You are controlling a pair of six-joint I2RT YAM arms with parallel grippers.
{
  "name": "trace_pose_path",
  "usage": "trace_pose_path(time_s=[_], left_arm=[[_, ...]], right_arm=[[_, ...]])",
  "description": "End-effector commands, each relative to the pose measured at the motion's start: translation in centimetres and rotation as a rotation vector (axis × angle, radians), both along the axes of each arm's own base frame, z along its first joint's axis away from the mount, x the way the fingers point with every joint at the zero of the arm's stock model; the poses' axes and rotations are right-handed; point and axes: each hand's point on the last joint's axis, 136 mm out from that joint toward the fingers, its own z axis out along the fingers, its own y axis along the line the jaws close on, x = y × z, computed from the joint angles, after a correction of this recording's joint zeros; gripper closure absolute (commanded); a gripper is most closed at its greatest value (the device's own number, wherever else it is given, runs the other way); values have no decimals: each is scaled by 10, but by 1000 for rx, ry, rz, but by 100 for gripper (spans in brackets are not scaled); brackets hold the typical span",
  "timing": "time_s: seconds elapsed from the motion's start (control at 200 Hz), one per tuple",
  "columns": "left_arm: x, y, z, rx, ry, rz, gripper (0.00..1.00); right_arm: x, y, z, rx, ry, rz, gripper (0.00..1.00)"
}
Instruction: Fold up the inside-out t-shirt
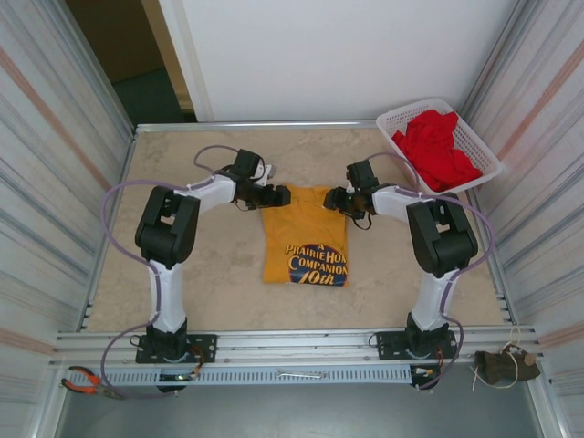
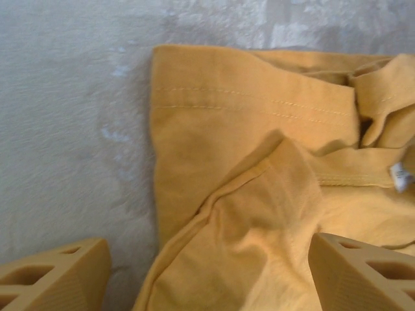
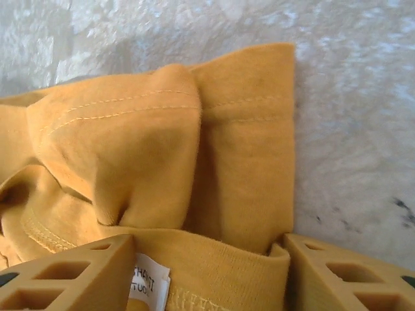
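The mustard-yellow t-shirt [image 1: 304,239] lies narrow at mid-frame on the surface [image 1: 214,278], its upper edge under the wide-open left jaws and the half-closed right jaws, grip unclear, so the fold next needs both pinching and drawing downward.

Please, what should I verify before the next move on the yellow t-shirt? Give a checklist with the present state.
1. Left hand open, t-shirt edge between its fingers: ok.
2. Right hand straddles cloth near the tag: ok.
3. Right hand holds the cloth firmly: cannot tell.
4. T-shirt lies flat: not ok, bunched at the far edge.
5. Red garment in the basket, apart from t-shirt: ok.
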Motion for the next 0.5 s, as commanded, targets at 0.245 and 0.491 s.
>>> trace_pose_path(time_s=[0.245,0.491], left_arm=[[-11,-35,-23,-158,65,1,76],[0,-29,15,-225,-15,41,100]], right_arm=[[0,21,-13,136,44,16,95],[4,17,34,225,-24,19,100]])
